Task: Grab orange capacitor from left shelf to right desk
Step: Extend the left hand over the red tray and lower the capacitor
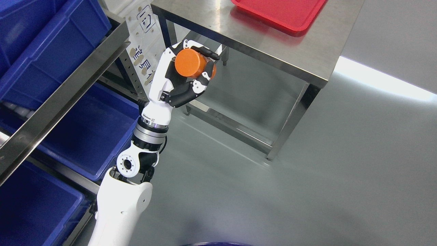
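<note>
My left hand [191,68] is shut on the orange capacitor [192,63], a short orange cylinder, with fingers curled around its side. The hand is raised in the air between the shelf on the left and the steel desk [307,54] on the right, just below and left of the desk's near edge. The left arm comes up from the lower left. The right arm does not show.
A metal shelf [61,89] with several blue bins [51,44] fills the left side. A red tray [283,12] lies on the desk top at the far edge. The desk's legs and crossbar [232,126] stand on grey floor.
</note>
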{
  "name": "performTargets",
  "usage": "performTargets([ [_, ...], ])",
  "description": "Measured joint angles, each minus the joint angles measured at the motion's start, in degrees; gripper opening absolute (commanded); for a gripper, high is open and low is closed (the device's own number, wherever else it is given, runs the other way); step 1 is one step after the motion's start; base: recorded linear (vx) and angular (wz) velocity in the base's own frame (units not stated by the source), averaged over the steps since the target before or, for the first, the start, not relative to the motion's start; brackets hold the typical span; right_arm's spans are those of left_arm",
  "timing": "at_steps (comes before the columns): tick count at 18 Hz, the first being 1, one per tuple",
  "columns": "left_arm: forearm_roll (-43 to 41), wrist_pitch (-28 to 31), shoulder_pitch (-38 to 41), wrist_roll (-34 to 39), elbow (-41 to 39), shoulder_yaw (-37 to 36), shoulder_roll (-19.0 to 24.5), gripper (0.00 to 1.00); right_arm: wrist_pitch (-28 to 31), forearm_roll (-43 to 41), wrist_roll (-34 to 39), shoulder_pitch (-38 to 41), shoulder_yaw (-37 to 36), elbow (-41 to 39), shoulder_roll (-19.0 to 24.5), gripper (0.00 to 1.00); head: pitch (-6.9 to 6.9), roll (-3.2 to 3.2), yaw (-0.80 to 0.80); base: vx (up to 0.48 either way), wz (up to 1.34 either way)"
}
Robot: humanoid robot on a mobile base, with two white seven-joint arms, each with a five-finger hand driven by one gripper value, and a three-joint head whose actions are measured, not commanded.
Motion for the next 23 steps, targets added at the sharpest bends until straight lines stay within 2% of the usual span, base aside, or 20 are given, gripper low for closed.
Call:
performTargets([
  [5,0.6,5.6,-4.9,1.2,1.5,-1.2,0.0,0.02,0.0,0.0,0.0,0.0,0.0,0.0,0.0,1.00,0.00,0.00,0.00,0.208,-0.21],
  [11,0.9,12.8,-14.6,4.7,5.6,-4.2,0.0,0.01,0.0,0.0,0.0,0.0,0.0,0.0,0.0,1.00,0.01,0.00,0.00,0.193,-0.14],
  [17,4.3,18.5,-25.1,6.4,13.6,-6.6,0.0,0.02,0.0,0.0,0.0,0.0,0.0,0.0,0.0,1.00,0.01,0.00,0.00,0.173,-0.07],
  [23,6.2,21.9,-30.7,6.6,23.9,-9.0,0.0,0.02,0.0,0.0,0.0,0.0,0.0,0.0,0.0,1.00,0.01,0.00,0.00,0.154,-0.03],
])
